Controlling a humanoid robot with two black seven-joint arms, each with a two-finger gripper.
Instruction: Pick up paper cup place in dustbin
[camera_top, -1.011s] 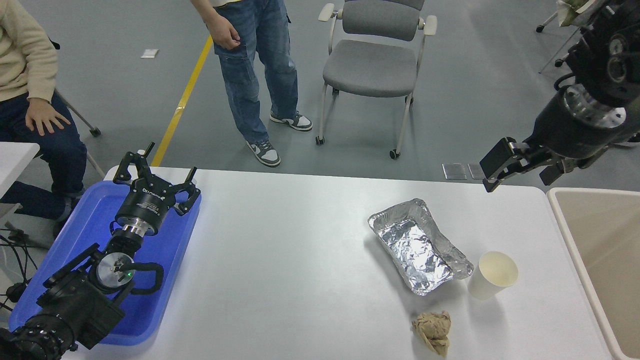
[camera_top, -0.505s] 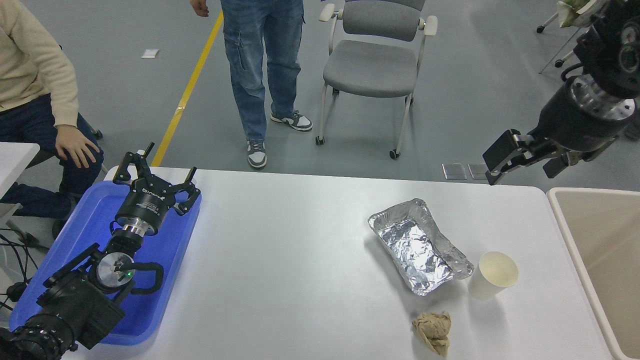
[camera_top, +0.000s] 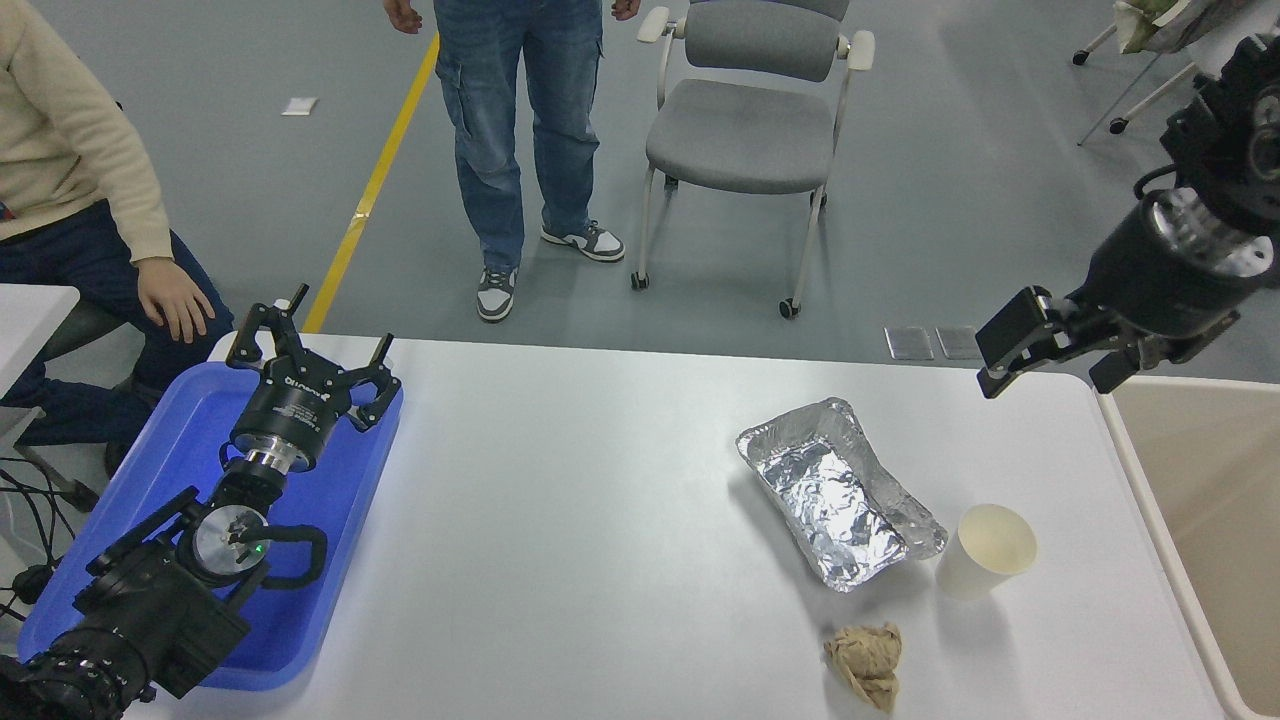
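Observation:
The paper cup (camera_top: 985, 552) stands upright on the white table (camera_top: 600, 520) at the right, its cream inside showing. The beige dustbin (camera_top: 1133, 470) stands off the table's right edge, partly cut off by the picture's edge. My right gripper (camera_top: 1050, 374) is open and empty, held in the air above the table's far right corner, well beyond the cup and just left of the dustbin's far end. My left gripper (camera_top: 312, 352) is open and parked over the blue tray (camera_top: 150, 470) at the lower left.
A crinkled silver foil tray (camera_top: 838, 492) lies just left of the cup. A crumpled brown paper ball (camera_top: 865, 660) lies near the front edge. A grey chair (camera_top: 750, 130), a standing person (camera_top: 520, 120) and a seated person (camera_top: 70, 180) are beyond the table.
My right gripper has moved slightly down and to the right, staying open. The standing person has shifted his feet and the seated person's hand has moved. The cup has not moved.

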